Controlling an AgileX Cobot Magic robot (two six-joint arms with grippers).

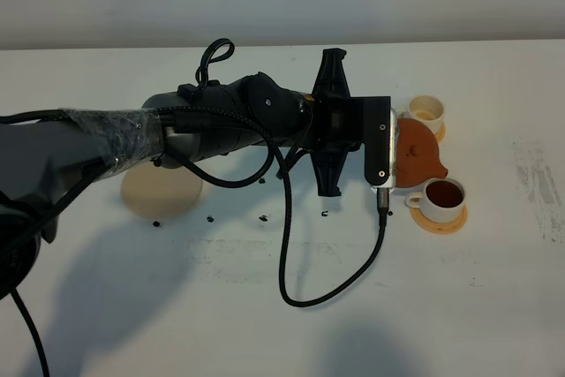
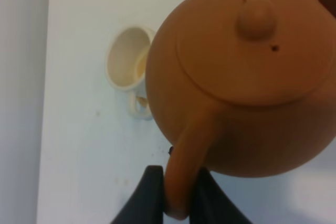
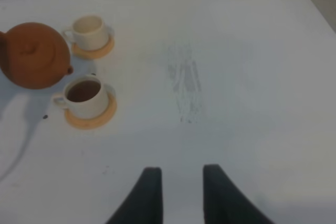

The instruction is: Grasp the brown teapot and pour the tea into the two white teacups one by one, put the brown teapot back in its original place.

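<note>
The brown teapot (image 1: 420,154) (image 2: 252,77) (image 3: 34,53) hangs above the table between the two white teacups. My left gripper (image 2: 178,182) is shut on its straight side handle; in the high view the wrist mount hides the fingers. The spout points at the near teacup (image 1: 444,195) (image 3: 84,97), which holds dark tea on its orange coaster. The far teacup (image 1: 425,112) (image 2: 128,59) (image 3: 89,30) looks pale inside. The beige coaster (image 1: 159,190) lies bare at the left, partly under my left arm. My right gripper (image 3: 181,174) hovers off to the cups' right, fingers apart, holding nothing.
A black cable (image 1: 300,280) loops from the left wrist down over the table's middle. Small dark specks (image 1: 212,218) lie near the beige coaster. Grey scuff marks (image 1: 538,183) (image 3: 184,85) streak the white table on the right.
</note>
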